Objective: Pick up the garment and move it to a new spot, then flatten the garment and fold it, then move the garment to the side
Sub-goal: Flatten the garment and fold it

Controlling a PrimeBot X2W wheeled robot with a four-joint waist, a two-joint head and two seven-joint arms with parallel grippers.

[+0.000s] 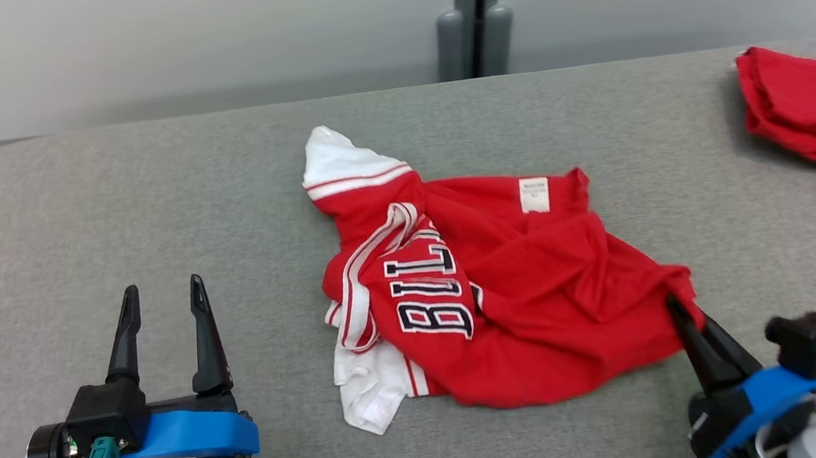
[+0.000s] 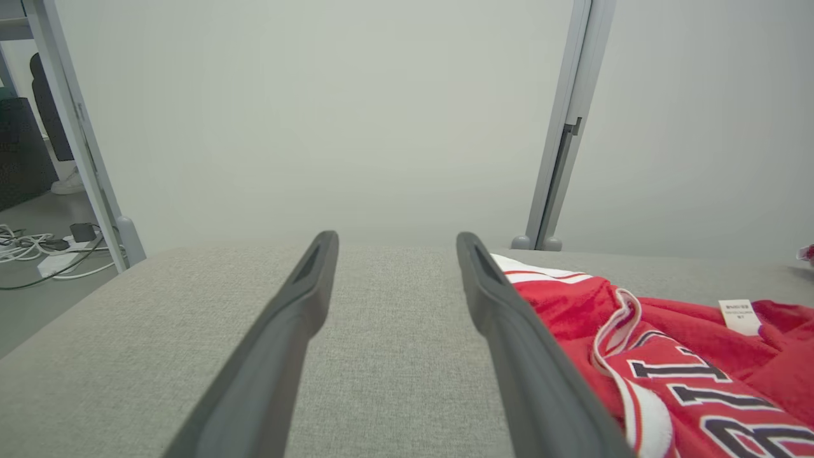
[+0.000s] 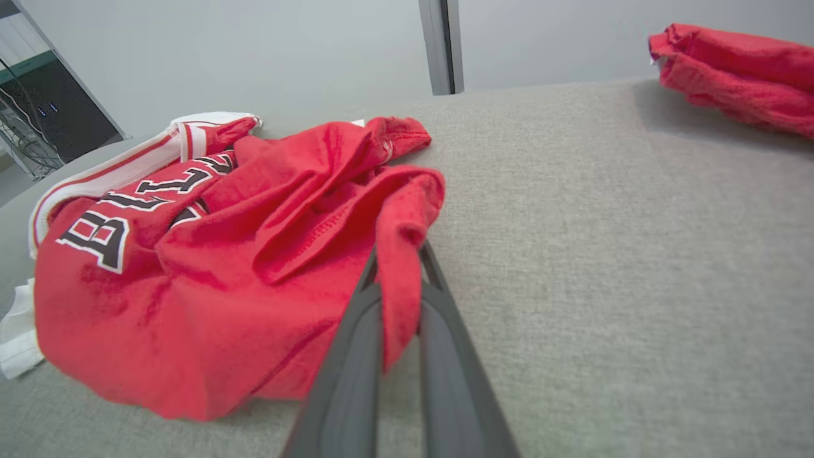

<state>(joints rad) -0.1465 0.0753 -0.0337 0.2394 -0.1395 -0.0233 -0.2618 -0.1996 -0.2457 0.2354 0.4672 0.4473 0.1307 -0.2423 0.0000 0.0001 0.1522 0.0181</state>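
Centrally, a crumpled red garment [image 1: 520, 285] lies on the grey fabric-covered worktop [image 1: 76, 241], bunched into a loose heap rather than spread flat. A white sleeve [image 1: 340, 164] with red stripes points toward the far edge, and another patch of white fabric shows at the heap's near left. Dark lettering [image 1: 430, 299] outlined in white runs across the left part of the heap. A small white label [image 1: 534, 194] lies face-up near its far side.

Right pincer [image 1: 678, 307]: at the lower right of the head view, its two dark fingers are drawn close together and clamped on the garment's near right corner. In the right wrist view, a fold of red cloth passes between the fingers [image 3: 356, 356] and drapes over them. The rest of the heap rests on the worktop to that view's left.

Left pincer [image 1: 162, 285]: at the lower left of the head view, its fingers are spread wide with nothing between them, clear of the garment's left edge. In the left wrist view the fingers [image 2: 502, 318] frame bare worktop, with the garment just beyond the right-hand one.

A second red cloth [image 1: 813, 110] sits at the far right of the worktop, well apart from the heap. Behind the worktop stands a pale partition with a grey post [image 1: 473, 17].
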